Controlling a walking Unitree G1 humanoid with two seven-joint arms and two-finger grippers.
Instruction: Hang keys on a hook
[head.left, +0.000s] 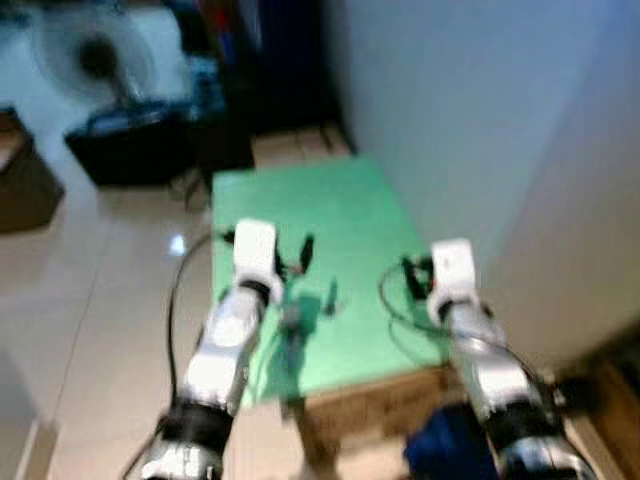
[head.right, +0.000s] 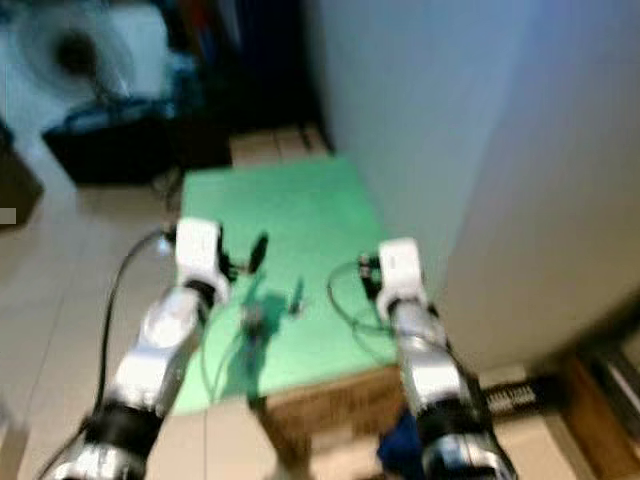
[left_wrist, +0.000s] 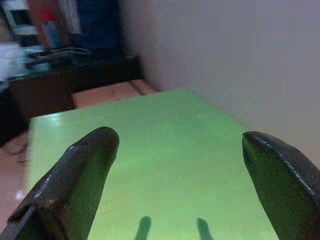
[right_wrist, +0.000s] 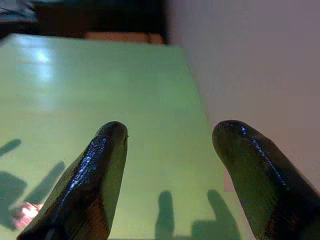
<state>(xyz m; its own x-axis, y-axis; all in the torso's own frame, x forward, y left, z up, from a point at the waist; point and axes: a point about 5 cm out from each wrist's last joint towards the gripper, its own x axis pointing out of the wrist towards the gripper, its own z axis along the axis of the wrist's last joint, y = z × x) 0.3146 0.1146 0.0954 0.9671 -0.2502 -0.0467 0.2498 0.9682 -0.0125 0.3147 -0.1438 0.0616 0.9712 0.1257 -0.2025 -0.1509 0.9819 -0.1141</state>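
Note:
A green tabletop (head.left: 330, 210) lies before me, against a pale wall. The small dark shadow of a left gripper finger falls on it near the front, with a greyish bit (head.left: 292, 320) beside it. My left gripper (left_wrist: 180, 165) hovers open over the table's left part, a little behind that bit, with nothing between its fingers. My right gripper (right_wrist: 170, 165) also stands open over the right part, close to the wall. A pinkish scrap (right_wrist: 22, 215) lies on the green surface off to the side of the right fingers (right_wrist: 95, 175).
The pale wall (head.left: 480, 120) runs along the table's right side. A fan (head.left: 90, 55) and a black case (head.left: 130, 145) stand on the tiled floor at the far left. A brown box (head.left: 370, 410) and a blue thing (head.left: 450, 445) sit below the front edge.

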